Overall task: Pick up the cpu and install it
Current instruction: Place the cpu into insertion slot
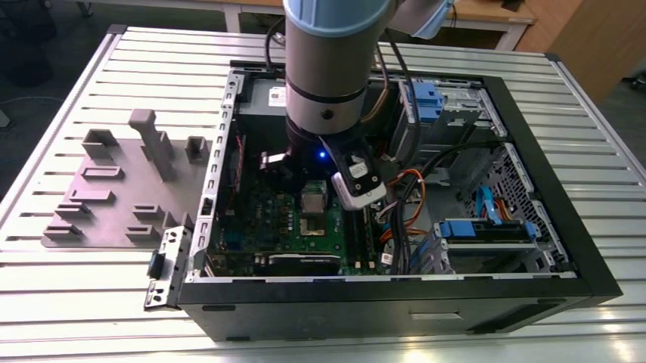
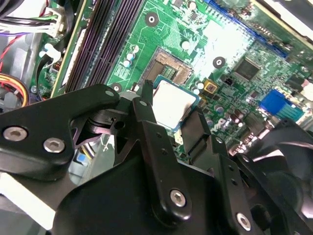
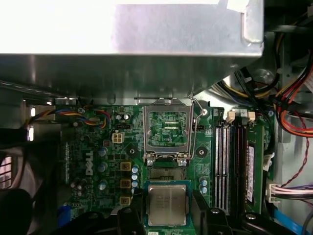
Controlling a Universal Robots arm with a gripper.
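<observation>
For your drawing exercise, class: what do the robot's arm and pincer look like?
The arm is a thick round tube, silver-grey under a pale blue cap, with a small blue light. A black cable runs beside it. The pincer is black links with silver screws.

Silver-grey tubular arm (image 1: 325,60), pale blue cap (image 1: 429,19), black cables (image 1: 268,45), blue light (image 1: 322,156) on black wrist (image 1: 302,140), white camera pod (image 1: 361,185). Matte black gripper (image 2: 171,105), chunky linkages, silver screws (image 2: 177,197).

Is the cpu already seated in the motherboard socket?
No: in the first wrist view the cpu is held in the gripper, and the socket beside it is empty.
</observation>
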